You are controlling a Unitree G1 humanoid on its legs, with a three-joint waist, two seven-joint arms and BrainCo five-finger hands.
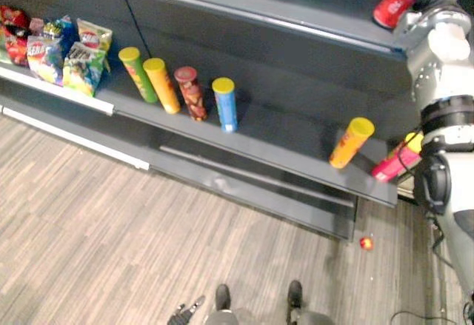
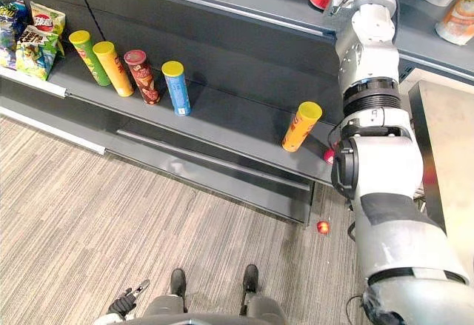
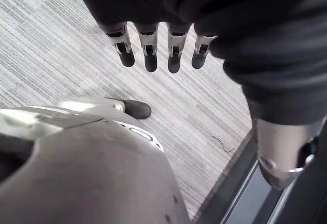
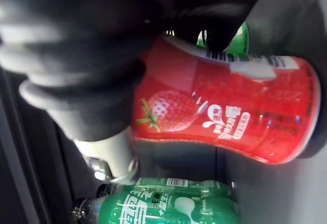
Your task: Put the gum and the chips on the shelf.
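Gum canister (image 4: 230, 117), red, strawberry print, at upper shelf (image 1: 259, 3) beside green bottles (image 4: 168, 203), right hand (image 4: 102, 30) fingers curled round it; left hand (image 3: 149, 55) well below shelf, fingers straight, empty

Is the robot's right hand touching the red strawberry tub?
Touching. In the right wrist view the right hand wraps the red strawberry tub, with its fingers curled tight against the tub's side and no gap.
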